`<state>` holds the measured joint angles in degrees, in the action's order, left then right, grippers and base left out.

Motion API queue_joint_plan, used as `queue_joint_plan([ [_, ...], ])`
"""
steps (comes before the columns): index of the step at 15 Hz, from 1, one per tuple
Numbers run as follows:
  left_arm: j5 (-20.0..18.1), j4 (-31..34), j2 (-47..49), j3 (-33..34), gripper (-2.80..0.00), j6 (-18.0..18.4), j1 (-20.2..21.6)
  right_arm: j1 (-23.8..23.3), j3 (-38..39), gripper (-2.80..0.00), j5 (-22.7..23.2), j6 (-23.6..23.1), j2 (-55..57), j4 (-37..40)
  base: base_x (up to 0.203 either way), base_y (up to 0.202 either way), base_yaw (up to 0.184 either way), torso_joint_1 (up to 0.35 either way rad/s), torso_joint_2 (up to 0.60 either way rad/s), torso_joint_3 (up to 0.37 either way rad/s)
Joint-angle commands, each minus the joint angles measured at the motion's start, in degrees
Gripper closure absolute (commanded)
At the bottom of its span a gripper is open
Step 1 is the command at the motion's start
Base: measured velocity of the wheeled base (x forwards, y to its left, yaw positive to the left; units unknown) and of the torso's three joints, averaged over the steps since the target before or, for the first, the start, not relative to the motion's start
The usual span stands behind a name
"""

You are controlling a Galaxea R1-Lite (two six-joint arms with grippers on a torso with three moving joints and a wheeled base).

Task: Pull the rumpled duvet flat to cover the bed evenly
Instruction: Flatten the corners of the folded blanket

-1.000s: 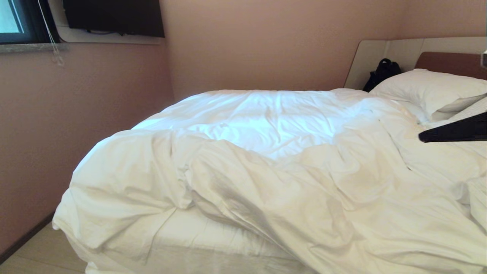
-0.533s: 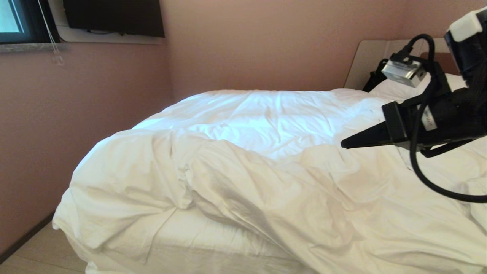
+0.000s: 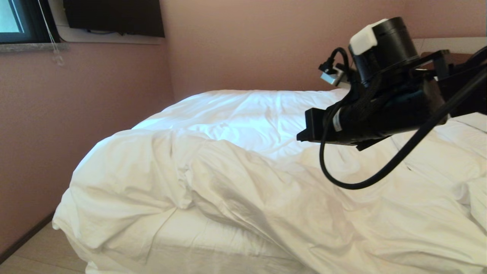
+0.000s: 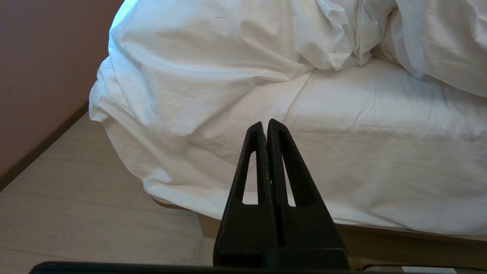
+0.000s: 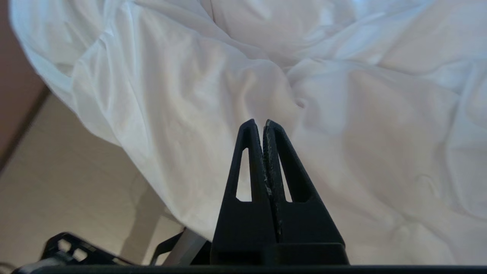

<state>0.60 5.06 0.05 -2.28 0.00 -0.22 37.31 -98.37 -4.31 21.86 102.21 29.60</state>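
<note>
Duvet [image 3: 266, 167]: white, puffy, heaped in deep folds across the middle and lower right of the head view. A thick ridge is seen running from centre left down toward the lower right corner. A brighter, flatter stretch is lit at upper centre. The near left corner is bunched and hangs over the edge of the bed [image 4: 266, 228].

Sheet [image 3: 198, 236]: a thin flat patch is left uncovered at lower centre of the head view, under the fold. In the left wrist view it fills the centre right [image 4: 361, 125], with the duvet [image 4: 198, 57] piled above it.

Right gripper [image 5: 263, 123]: held in the air over the duvet [image 5: 342, 114], touching nothing; its fingers are pressed together, nothing between them. In the head view the arm's black body and looped cable [image 3: 365, 175] are seen at upper right; the tips show just right of the centre.

Left gripper [image 4: 265, 122]: low by the bed's side, fingers together, empty, apart from the bedding.

Surroundings: pink wall [image 3: 247, 45] behind; window corner [image 3: 15, 19] and dark screen [image 3: 114, 17] at upper left; pale floor [image 4: 76, 198] at lower left; headboard strip [image 3: 456, 43] at far right.
</note>
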Motion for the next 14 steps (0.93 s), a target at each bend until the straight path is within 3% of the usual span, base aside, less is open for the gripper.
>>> queue_joint_plan([
  [1, 0.02, 0.04, 0.04, -0.01, 0.0, 0.0, 0.04, 5.06, -2.71, 0.0, -14.22, -0.14, 5.39, 0.16, 0.0, 0.0, 0.0, 0.0, 0.0, 0.0],
  [5, 0.02, 0.04, -0.03, -0.01, 0.0, 0.0, 0.04, 12.84, -6.27, 0.0, -15.93, -2.82, 8.89, -0.13, 0.0, 0.0, 0.0, 0.0, 0.0, 0.0],
  [14, 0.02, 0.04, -0.03, -0.01, 0.0, 0.0, -0.04, 19.83, -10.53, 0.0, -16.95, -6.31, 16.11, -0.32, 0.0, 0.0, 0.0, 0.0, 0.0, 0.0],
])
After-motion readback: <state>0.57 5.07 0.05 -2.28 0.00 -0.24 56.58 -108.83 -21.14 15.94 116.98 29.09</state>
